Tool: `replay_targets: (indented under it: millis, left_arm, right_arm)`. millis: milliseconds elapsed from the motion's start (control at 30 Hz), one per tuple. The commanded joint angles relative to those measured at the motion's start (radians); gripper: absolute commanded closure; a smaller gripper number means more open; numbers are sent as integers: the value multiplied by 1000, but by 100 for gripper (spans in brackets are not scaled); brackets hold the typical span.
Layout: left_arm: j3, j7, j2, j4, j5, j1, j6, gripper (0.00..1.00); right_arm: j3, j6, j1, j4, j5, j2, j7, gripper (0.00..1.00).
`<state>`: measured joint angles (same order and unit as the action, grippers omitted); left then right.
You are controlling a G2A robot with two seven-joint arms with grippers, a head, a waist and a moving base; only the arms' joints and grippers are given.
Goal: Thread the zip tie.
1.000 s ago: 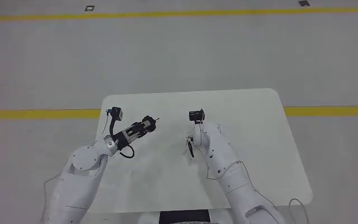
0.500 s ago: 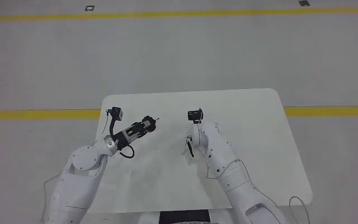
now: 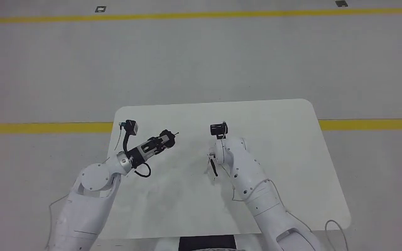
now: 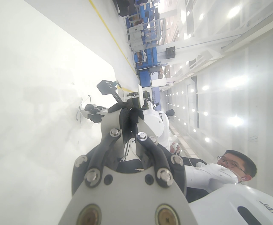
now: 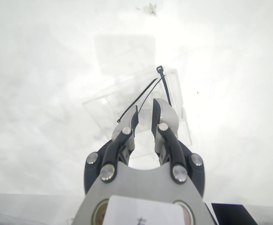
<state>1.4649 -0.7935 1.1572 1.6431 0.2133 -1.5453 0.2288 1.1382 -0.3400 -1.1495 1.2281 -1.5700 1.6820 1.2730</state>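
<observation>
A black zip tie (image 5: 165, 87) lies bent over a clear plastic block (image 5: 111, 100) on the white table (image 3: 282, 138). Its head points away from the gripper and its thin tail (image 5: 136, 100) loops back across the block. My right gripper (image 5: 146, 106) hangs open just above the block, one finger on either side of the tail and nothing between them. In the top view it (image 3: 213, 168) points down at mid-table. My left gripper (image 4: 129, 115) is held off the table to the left (image 3: 168, 139), shut on a small black thing whose shape I cannot make out.
The table's far edge (image 3: 213, 103) and rounded right corner (image 3: 308, 103) bound a bare white top. From the left wrist view, the right gripper (image 4: 93, 111) and clear block (image 4: 80, 110) stand a short way ahead. A small dark smudge (image 5: 152, 9) marks the table beyond the block.
The right wrist has edged very slightly left. The left arm has not moved.
</observation>
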Motion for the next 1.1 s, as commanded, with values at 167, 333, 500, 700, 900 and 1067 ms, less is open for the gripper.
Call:
replay_targets:
  millis: [167, 333, 500, 700, 900, 1067]
  left_arm:
    - [0, 0, 0, 0, 0, 0, 0, 100]
    - [0, 0, 0, 0, 0, 0, 0, 100]
    - [0, 0, 0, 0, 0, 0, 0, 100]
    - [0, 0, 0, 0, 0, 0, 0, 100]
    - [0, 0, 0, 0, 0, 0, 0, 100]
    - [0, 0, 0, 0, 0, 0, 0, 100]
  right_arm:
    - [-4, 0, 6, -9, 0, 1, 1, 82]
    - [-1, 0, 8, -14, 0, 1, -1, 87]
    - [3, 0, 8, -15, 0, 1, -3, 100]
    - [6, 0, 7, -9, 0, -1, -4, 100]
    - [15, 0, -3, 20, 0, -6, -6, 100]
    - [20, 0, -16, 42, 0, -11, -8, 100]
